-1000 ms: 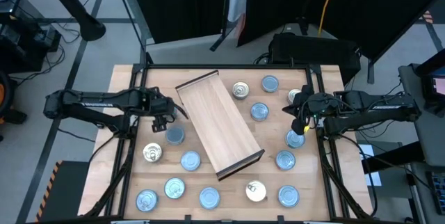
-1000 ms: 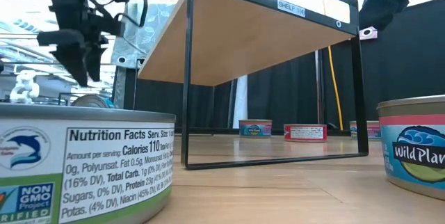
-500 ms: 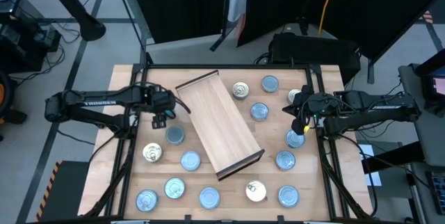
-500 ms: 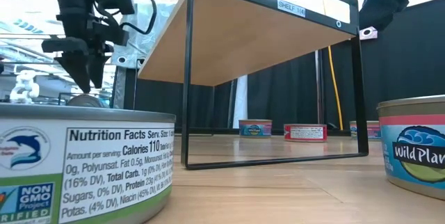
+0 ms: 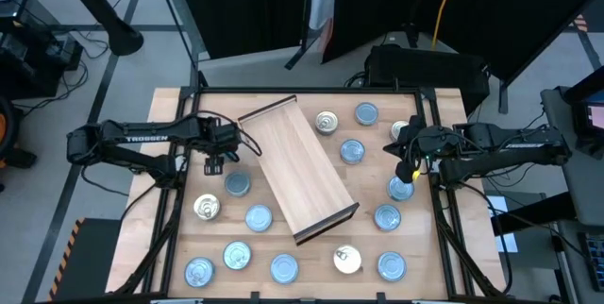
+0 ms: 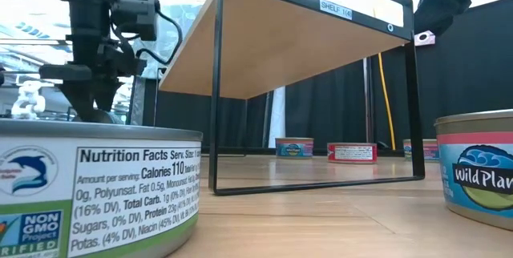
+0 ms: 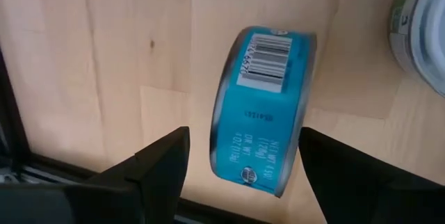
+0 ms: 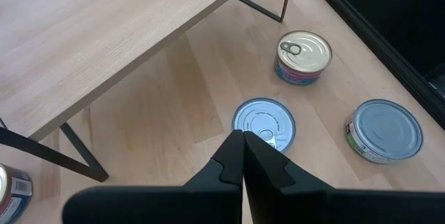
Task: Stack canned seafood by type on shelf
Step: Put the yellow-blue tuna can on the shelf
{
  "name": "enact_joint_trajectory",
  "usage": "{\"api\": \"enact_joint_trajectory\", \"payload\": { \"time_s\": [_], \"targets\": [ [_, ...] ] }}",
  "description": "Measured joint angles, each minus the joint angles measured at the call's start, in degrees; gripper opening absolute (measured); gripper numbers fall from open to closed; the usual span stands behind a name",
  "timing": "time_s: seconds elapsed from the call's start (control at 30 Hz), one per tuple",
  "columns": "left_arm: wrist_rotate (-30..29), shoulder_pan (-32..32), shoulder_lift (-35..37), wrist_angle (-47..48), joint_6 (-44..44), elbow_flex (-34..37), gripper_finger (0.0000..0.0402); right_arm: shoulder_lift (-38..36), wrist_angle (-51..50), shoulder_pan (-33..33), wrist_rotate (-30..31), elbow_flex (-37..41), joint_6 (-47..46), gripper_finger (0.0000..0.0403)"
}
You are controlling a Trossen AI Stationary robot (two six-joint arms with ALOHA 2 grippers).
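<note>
In the high view, the shelf [image 5: 297,171] lies diagonally across the centre of the table [image 5: 170,106], running from upper left to lower right. The canned seafood is scattered around it on the tabletop: a cluster at the lower left, a row along the bottom edge, and a group at the upper right. The left gripper [image 5: 216,161] sits left of centre, just above a teal-labelled tin [image 5: 237,184] lying on its side. In the left wrist view, its fingers [image 7: 163,161] are spread apart on either side of this tin [image 7: 263,109], not gripping it. The right gripper [image 5: 407,166] hovers at right of centre, fingers pressed together, holding nothing.
</note>
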State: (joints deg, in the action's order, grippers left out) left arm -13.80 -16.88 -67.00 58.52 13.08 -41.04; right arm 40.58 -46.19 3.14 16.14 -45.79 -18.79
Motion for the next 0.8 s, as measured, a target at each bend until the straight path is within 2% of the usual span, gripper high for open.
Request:
{"api": "enact_joint_trajectory", "payload": {
  "time_s": [0.17,0.43,0.67,0.8],
  "targets": [
    [1.18,0.02,0.02,-0.41,1.24,0.00,0.0240,0.00,0.01,0.00,0.00,0.01,0.22,0.0000],
    [2.85,0.02,0.10,-1.03,2.33,-0.07,0.0135,0.00,0.00,0.00,0.00,0.01,0.22,0.0000],
    [4.57,0.18,1.61,2.41,-0.14,-2.15,0.0134,0.00,-0.02,0.00,0.00,-0.01,0.21,0.0000],
    [11.70,1.42,4.08,10.22,-7.20,-8.28,0.0134,0.00,-0.07,-0.01,0.00,-0.01,0.19,0.0000]
  ]
}}
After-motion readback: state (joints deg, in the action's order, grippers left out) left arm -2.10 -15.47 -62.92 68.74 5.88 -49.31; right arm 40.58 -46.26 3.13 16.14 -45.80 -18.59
